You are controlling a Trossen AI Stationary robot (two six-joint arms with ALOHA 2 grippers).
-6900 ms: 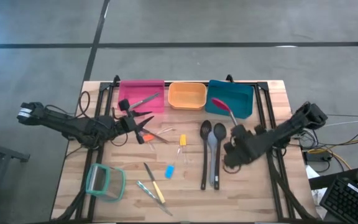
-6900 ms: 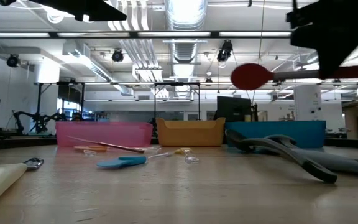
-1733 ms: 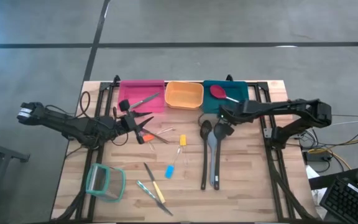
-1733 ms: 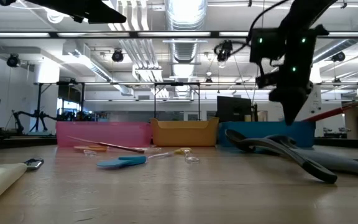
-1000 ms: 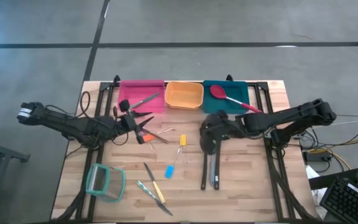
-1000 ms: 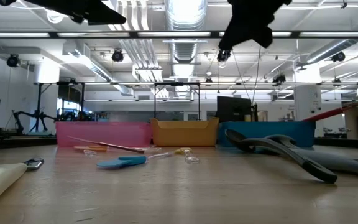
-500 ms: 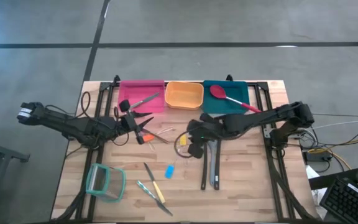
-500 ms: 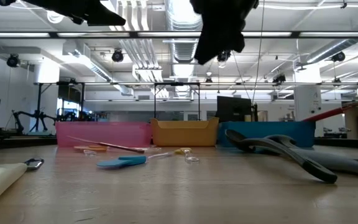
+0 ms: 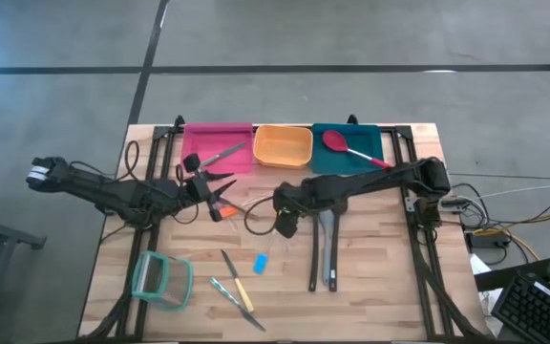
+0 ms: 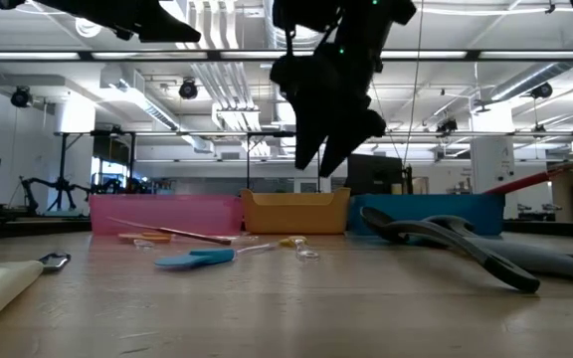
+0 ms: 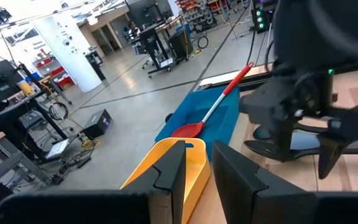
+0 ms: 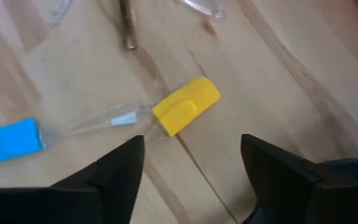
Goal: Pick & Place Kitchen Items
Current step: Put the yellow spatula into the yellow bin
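Our right gripper hangs w/ fingers spread wide right above the yellow piece, mid-frame in its wrist view. Risk imo: the piece is tiny and flat, so the tips could skid it toward the blue piece at left.

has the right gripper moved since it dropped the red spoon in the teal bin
Yes. The right gripper has swung left across the table, away from the teal bin, to in front of the orange bin, and now hangs with open fingers over the small yellow-headed spatula.
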